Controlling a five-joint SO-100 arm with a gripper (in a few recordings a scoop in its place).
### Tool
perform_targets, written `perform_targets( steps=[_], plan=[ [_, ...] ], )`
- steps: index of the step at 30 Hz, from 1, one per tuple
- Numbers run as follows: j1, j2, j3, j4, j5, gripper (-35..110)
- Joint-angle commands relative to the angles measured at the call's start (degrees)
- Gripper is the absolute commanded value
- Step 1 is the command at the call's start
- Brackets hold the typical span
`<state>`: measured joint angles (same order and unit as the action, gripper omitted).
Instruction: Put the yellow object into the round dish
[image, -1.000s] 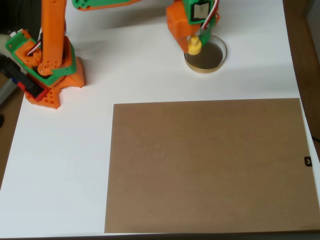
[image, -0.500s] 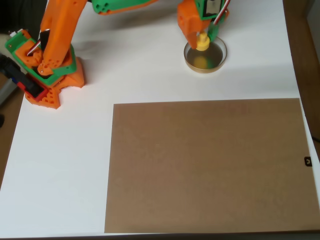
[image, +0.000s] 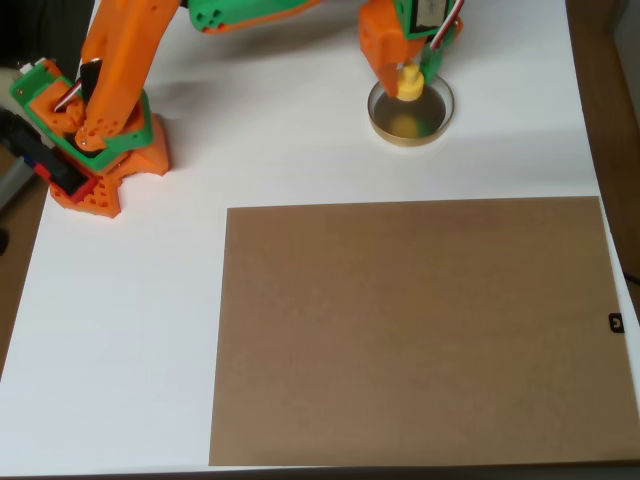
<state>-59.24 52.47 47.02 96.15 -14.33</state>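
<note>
From my overhead view, the far left shows the arm's orange and green base (image: 95, 140), sitting on the white table (image: 130, 330) near its left edge, with a red and black part at its lower left corner. From the base I see the orange lower link rising toward the top of the picture, then a green elbow piece, and the upper arm running rightward along the top edge. Below and to the right of the base lies a large brown board (image: 415, 330), flat on the table and covering most of the lower right part of the picture; a small dark mark sits just off its right edge. Moving right along the top, I reach the gripper (image: 408, 72), orange with a green part and some wires at its head, pointing down over the upper rim of the round dish (image: 432, 128). The yellow object (image: 408, 83) sits right at the gripper's tip, over the upper part of the dish, and the fingers appear closed around it, though from this angle I can't see the contact clearly, nor tell whether the piece touches the dish floor. The dish rests on the white table above the board's top edge, apart from it, its greyish inside showing a yellowish reflection below the piece.
</note>
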Motion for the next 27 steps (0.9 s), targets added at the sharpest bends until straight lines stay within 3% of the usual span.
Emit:
perform_targets(
  steps=[1, 6, 14, 27],
  plan=[
    [-0.2, 2.1, -3.8, 1.2, -0.4, 17],
    [0.0, 2.2, -3.8, 2.0, -0.8, 25],
    [0.8, 6.4, -4.0, 4.8, -1.2, 27],
    [9.2, 41.0, 23.6, 3.3, -8.8, 28]
  ],
)
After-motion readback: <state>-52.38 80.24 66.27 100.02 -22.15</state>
